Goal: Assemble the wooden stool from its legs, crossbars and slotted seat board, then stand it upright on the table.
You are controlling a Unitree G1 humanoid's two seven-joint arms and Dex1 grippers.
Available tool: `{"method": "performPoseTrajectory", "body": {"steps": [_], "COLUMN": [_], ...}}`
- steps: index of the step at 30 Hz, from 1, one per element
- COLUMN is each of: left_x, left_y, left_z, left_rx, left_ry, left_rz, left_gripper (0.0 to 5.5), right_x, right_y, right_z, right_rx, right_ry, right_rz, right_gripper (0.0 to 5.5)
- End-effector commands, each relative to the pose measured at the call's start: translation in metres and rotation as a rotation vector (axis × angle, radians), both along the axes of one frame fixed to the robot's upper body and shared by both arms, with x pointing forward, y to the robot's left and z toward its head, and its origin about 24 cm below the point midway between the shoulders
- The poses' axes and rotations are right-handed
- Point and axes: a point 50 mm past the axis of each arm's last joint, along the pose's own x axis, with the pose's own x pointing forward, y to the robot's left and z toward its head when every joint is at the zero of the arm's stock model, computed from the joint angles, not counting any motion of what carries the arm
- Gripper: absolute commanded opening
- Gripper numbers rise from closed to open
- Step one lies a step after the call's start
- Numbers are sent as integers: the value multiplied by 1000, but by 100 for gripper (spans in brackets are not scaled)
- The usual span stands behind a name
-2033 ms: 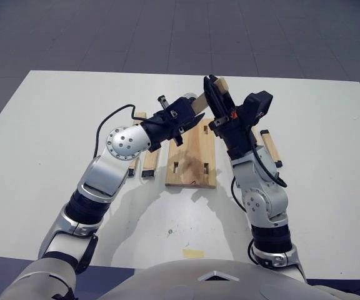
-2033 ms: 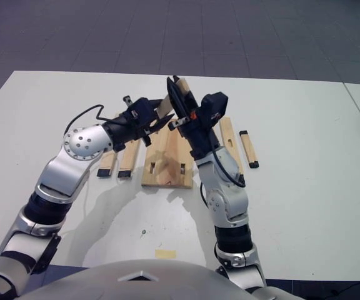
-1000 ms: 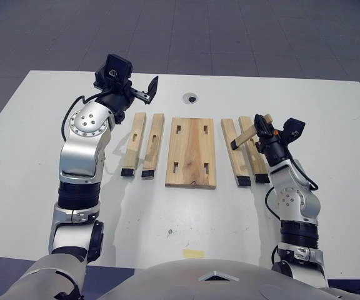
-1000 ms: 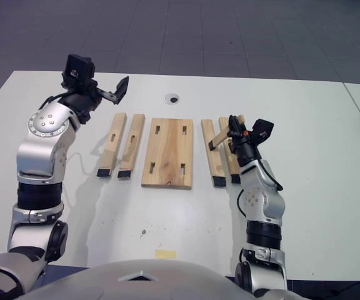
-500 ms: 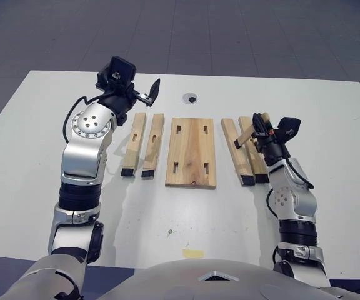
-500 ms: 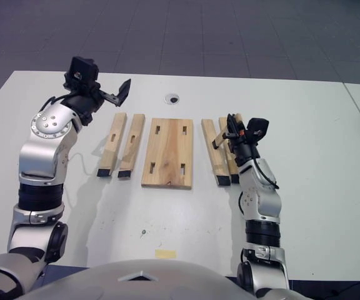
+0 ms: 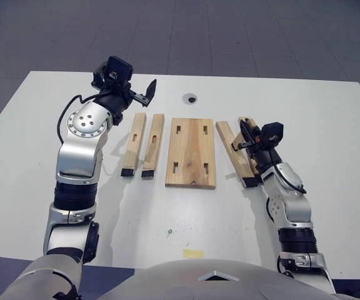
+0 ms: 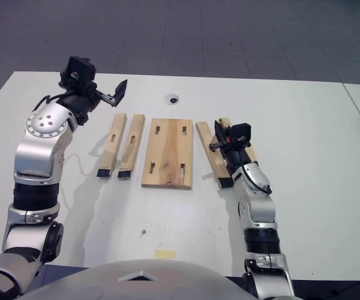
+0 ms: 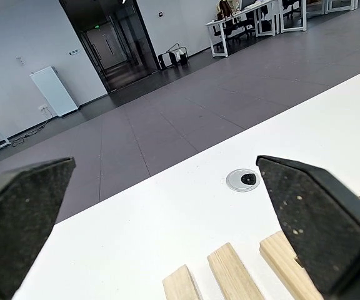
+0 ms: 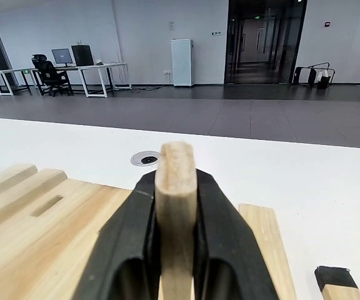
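A white table point(image 7: 330, 125) is seen with wooden parts laid out on it. The slotted seat board point(image 7: 191, 152) is laid flat in the middle of the table, with four small slots cut in it. On its left side two legs are laid side by side: the outer left leg point(image 7: 134, 144) and the inner left leg point(image 7: 153, 145), each with a dark tip at the near end. On the right side of the board the right leg point(image 7: 233, 152) is laid at a slant, close to the board but not touching it. The right gripper point(image 7: 247, 136) is held low over the table, just to the right of that leg. A short wooden bar point(image 10: 175, 187) is squeezed tightly between its two black fingers point(image 10: 133, 231), with the bar's end poking out past them. Whether the bar touches the table cannot be told. The left gripper point(image 7: 141, 94) is held up high over the far left part of the table, past the far ends of the two left legs and well apart from them. Its fingers point(image 9: 311, 219) are spread wide. A small round hole cover point(image 7: 190, 98) is set in the table beyond the board.
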Motion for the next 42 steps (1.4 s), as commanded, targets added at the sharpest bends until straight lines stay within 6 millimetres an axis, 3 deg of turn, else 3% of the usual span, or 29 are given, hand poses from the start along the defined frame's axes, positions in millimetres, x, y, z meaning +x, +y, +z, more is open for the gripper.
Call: {"method": "performPoseTrajectory", "body": {"steps": [1,6,14,15,22,30,35,42], "left_x": [1,0,3,3,1,0,0,2], "left_y": [0,-1,-1,-1,-3,-4,-5,-8], "left_z": [4,2,3,3,1,-1,-2,-1], "left_rx": [38,41,50,49,44,39,43,43], "left_ry": [-20,-20,-25,-25,-20,-17,-17,-31], "left_rz": [-9,-9,-11,-11,-17,-13,-12,-22], "left_gripper": [540,540,540,540,540,540,540,540], "right_x": [-9,-10,7,10,21,30,40,57], "right_y": [-11,-7,-5,-6,-10,2,8,13], "right_z": [-43,-40,3,8,42,74,78,64], "right_rx": [2,53,133,133,114,93,75,58], "right_ry": [291,263,66,46,-63,-134,-142,-108], "right_rz": [-49,-51,-57,-60,-69,-20,14,30], "right_gripper": [42,42,42,78,176,301,381,490]}}
